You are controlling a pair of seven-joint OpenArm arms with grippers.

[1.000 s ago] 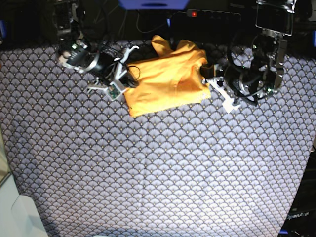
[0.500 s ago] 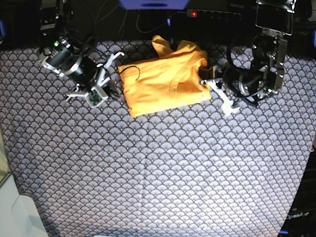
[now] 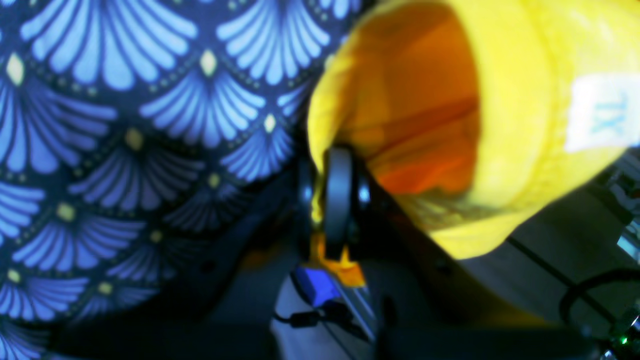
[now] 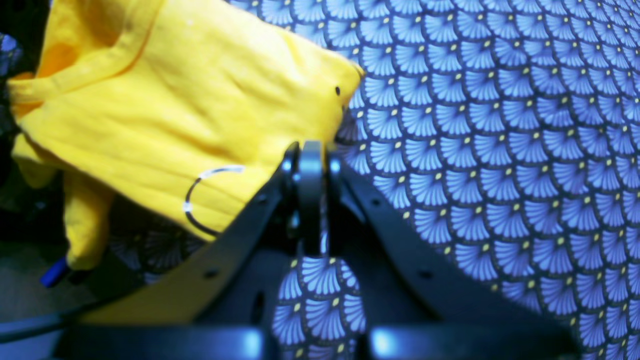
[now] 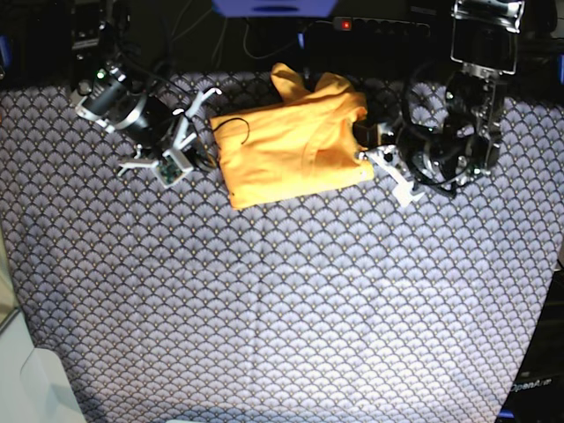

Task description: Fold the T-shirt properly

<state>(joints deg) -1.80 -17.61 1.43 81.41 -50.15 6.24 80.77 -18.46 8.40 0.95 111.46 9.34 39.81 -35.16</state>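
The yellow-orange T-shirt (image 5: 291,145) lies folded into a rough rectangle at the back middle of the table, with a sleeve bunched at its far edge. My left gripper (image 5: 363,152) is at the shirt's right edge. In the left wrist view it (image 3: 337,200) is shut with yellow cloth (image 3: 500,50) pinched between the pads, and a white size label (image 3: 600,112) shows beside it. My right gripper (image 5: 196,139) is left of the shirt, apart from it. In the right wrist view it (image 4: 310,170) is shut and empty, just off the shirt's (image 4: 175,100) corner.
The blue-grey scallop tablecloth (image 5: 282,308) covers the table. A thin black curved line is printed on the shirt's left part and also shows in the right wrist view (image 4: 200,200). A power strip (image 5: 370,25) and cables lie past the table's far edge.
My right gripper has drawn back to the left, away from the shirt's left edge. My left gripper has shifted slightly left at the right edge. The shirt has barely moved.
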